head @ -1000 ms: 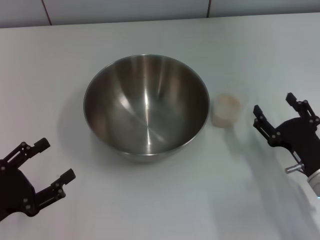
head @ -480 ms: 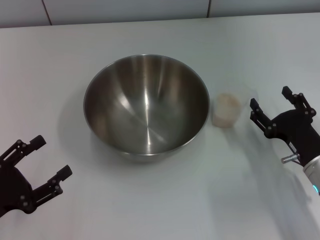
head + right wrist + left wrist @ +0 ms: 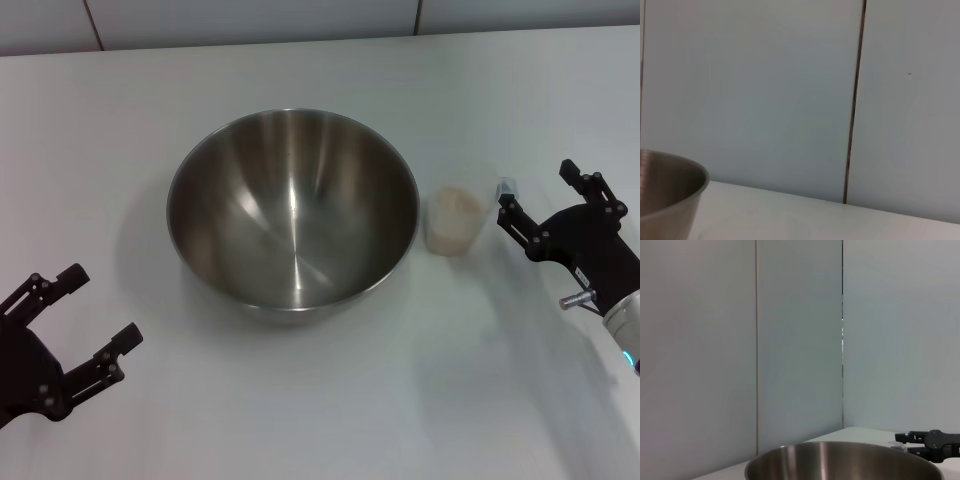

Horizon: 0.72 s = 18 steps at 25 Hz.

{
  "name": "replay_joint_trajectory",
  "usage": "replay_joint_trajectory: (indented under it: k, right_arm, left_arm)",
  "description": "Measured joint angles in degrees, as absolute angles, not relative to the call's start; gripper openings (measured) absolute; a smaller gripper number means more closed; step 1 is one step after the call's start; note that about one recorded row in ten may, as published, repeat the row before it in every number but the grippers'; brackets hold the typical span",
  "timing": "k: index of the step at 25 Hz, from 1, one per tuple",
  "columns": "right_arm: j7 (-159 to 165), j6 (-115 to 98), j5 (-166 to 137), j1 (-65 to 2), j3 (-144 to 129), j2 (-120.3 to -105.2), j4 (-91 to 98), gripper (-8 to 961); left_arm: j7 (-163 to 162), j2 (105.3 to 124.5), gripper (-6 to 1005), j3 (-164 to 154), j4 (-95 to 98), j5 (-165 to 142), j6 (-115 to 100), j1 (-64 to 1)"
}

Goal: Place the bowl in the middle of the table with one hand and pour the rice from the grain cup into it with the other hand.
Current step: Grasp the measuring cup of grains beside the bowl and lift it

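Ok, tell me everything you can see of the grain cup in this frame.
The grain cup is a small translucent plastic cup standing upright on the white table, just right of the steel bowl, close to its rim; contact cannot be judged. It holds pale, off-white rice only partway up. A clear handle seems to jut toward the right gripper, whose open fingers are near it but not closed on it. The wrist views show only a little of the cup's clear top.

You've got the steel bowl (image 3: 292,212) upright and empty mid-table (image 3: 330,400); the cup (image 3: 453,221) of rice (image 3: 454,203) stands just right of it.
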State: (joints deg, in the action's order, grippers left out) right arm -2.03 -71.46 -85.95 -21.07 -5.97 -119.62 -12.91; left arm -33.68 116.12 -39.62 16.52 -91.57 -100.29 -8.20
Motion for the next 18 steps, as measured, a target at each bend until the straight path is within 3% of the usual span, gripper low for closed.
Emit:
replay_joint_trajectory:
  k: [18]
  right_arm:
    - [-1.8, -70.8, -86.0, -21.6, -6.0, -119.62, -12.5, 730]
  left_arm:
    - [-33.8, 116.39, 841, -39.6, 16.5, -91.6, -100.4, -8.4]
